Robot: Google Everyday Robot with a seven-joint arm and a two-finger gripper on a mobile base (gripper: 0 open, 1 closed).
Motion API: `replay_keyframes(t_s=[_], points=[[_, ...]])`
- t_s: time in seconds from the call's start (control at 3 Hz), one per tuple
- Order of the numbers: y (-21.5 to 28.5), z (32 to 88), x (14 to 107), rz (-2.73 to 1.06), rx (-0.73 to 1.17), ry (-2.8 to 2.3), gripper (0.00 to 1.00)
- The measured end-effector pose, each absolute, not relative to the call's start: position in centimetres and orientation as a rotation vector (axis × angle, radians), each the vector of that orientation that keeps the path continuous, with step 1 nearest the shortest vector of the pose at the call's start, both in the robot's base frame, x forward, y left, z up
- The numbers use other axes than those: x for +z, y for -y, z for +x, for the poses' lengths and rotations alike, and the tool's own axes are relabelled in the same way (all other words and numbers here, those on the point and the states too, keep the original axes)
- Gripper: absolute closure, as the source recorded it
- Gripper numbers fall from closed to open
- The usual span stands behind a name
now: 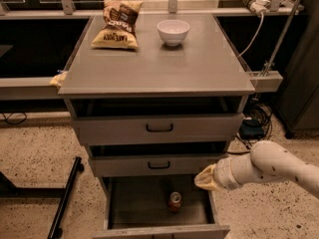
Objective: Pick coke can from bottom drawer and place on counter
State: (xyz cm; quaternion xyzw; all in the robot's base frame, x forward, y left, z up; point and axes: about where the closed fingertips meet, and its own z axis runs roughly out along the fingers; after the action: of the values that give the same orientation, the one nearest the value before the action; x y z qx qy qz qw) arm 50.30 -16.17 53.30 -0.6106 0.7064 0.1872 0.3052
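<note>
Coke can (174, 201): upright on the floor of the bottom drawer (139, 203), lower centre of frame, drawer pulled out. 1 can only, silver top facing up.

Gripper (205, 177): lower right of frame, on the end of the white arm (271, 164), above the drawer's right side, up and right of the can, not touching it. Jaws together.

Desk (164, 68): carries 1 white bowl (173, 32) and 1 chip bag (117, 24), both toward the upper edge. 2 shallower drawers (159, 128) sit below it.
</note>
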Motion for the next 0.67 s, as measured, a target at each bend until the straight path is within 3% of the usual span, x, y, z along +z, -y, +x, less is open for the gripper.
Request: replay_keyframes(t_s=[0.67], points=[[19.5,52.7,42.0,-1.600,0.446,-1.811,1.00]])
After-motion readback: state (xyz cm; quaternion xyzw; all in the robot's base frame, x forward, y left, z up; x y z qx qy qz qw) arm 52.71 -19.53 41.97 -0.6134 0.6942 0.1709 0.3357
